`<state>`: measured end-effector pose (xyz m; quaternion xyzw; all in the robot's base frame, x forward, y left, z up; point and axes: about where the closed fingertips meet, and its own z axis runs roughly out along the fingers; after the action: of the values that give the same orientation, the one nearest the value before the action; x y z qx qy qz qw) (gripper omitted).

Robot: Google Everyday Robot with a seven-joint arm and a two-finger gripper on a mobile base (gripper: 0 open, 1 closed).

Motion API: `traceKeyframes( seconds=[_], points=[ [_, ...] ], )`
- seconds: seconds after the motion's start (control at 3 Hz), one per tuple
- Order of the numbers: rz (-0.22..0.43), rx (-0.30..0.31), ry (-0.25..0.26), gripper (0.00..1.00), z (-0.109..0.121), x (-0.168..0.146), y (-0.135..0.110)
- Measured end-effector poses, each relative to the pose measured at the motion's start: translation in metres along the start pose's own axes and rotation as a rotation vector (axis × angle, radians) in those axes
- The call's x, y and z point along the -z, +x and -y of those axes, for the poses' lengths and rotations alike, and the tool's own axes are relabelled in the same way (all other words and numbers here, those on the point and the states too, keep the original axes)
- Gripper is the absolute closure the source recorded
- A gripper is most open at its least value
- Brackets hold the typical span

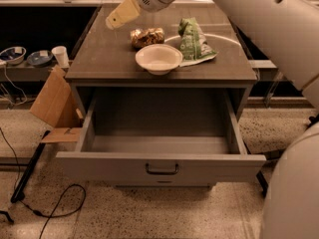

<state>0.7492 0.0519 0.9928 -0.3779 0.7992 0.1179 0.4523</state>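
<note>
Cabinet top bears bowl, perhaps snack bags; jaws hover back-left.

End effector over tabletop, near brown bag

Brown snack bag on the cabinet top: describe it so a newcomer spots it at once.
Start at the grey cabinet with its drawer pulled open. On its top, behind the white bowl and left of the green bag, lies the brown snack bag, with the gripper above and to its left. It alone is shiny, crinkled and golden-brown.
</note>
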Motion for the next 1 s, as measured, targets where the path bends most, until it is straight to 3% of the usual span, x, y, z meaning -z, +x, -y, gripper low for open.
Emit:
traceKeyframes(
  seconds=[1.0],
  points=[
    [-0.045, 0.029, 0.017, 0.00, 0.011, -0.074, 0.006]
  ],
)
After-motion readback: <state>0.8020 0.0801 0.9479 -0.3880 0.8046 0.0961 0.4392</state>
